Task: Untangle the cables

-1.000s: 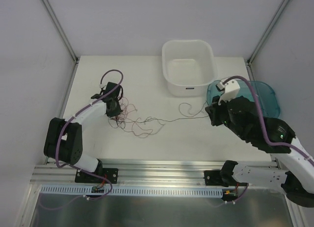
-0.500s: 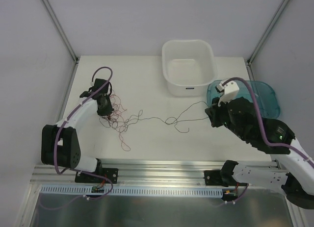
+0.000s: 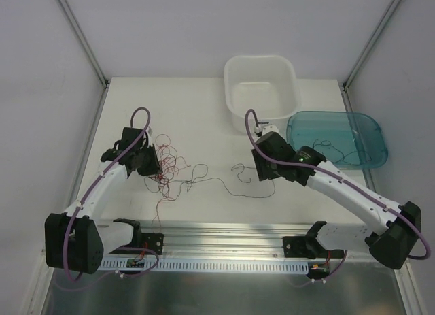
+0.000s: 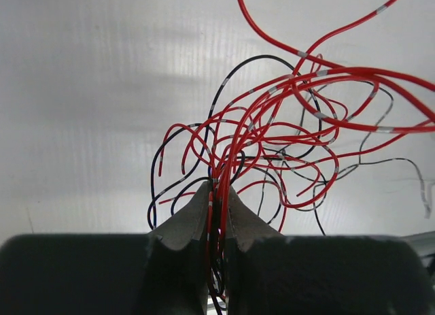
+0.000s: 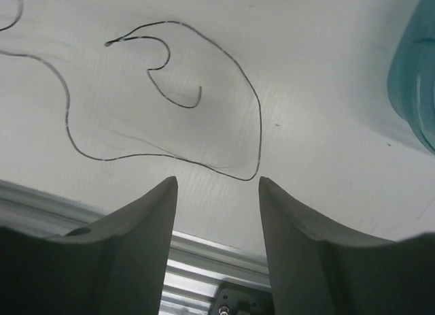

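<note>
The cables are thin red and black wires. Their tangle [image 3: 166, 162] lies on the left half of the table, and my left gripper [image 3: 145, 165] is at its left edge. Up close, the left gripper [image 4: 217, 187] is shut on a bundle of red and black strands, with the looped cables [image 4: 285, 124] fanning out beyond the fingertips. One loose black strand [image 3: 224, 181] trails right toward my right gripper [image 3: 264, 173]. The right gripper [image 5: 217, 182] is open and empty, and the black strand [image 5: 260, 131] lies flat on the table just past its fingertips.
A white tub [image 3: 262, 112] stands at the back centre. A blue transparent tray [image 3: 336, 118] sits at the right with thin dark strands in it; its rim [image 5: 414, 90] shows in the right wrist view. The metal rail [image 3: 224, 237] runs along the near edge.
My right arm came down towards the table, right of its middle, and its gripper opened. The left gripper shifted slightly nearer, still gripping the tangle; the black strand slackened.
</note>
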